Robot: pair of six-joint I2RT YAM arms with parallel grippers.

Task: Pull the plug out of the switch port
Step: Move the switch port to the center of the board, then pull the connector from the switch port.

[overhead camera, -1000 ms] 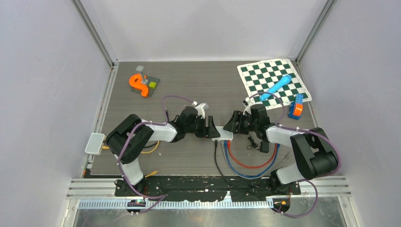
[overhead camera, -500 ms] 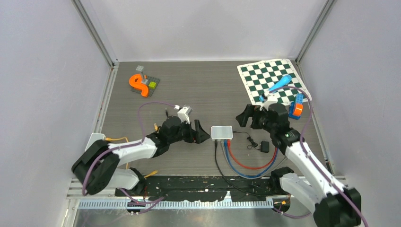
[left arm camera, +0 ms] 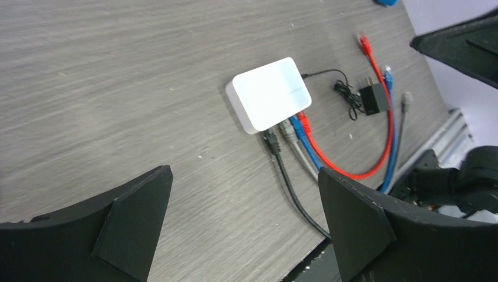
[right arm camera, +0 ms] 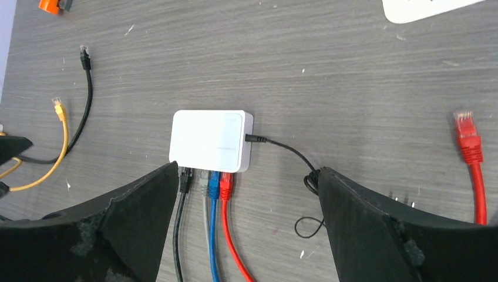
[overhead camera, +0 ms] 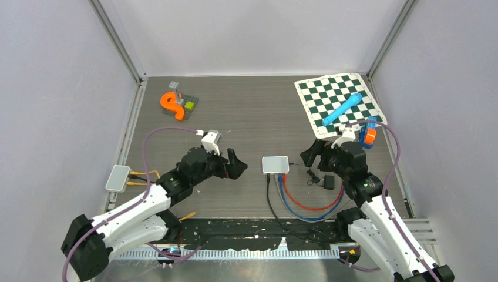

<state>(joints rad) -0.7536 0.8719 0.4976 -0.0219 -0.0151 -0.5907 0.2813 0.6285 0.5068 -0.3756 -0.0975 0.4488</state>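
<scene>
Left claw [overhead camera: 236, 164] and right claw [overhead camera: 309, 155] gape apart, empty. A white plastic switch box [overhead camera: 275, 164] lies between them.

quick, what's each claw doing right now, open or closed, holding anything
left claw: open, holding nothing
right claw: open, holding nothing

4 plugs [right arm camera: 214, 180] in the switch [right arm camera: 208, 140], near side.
</scene>
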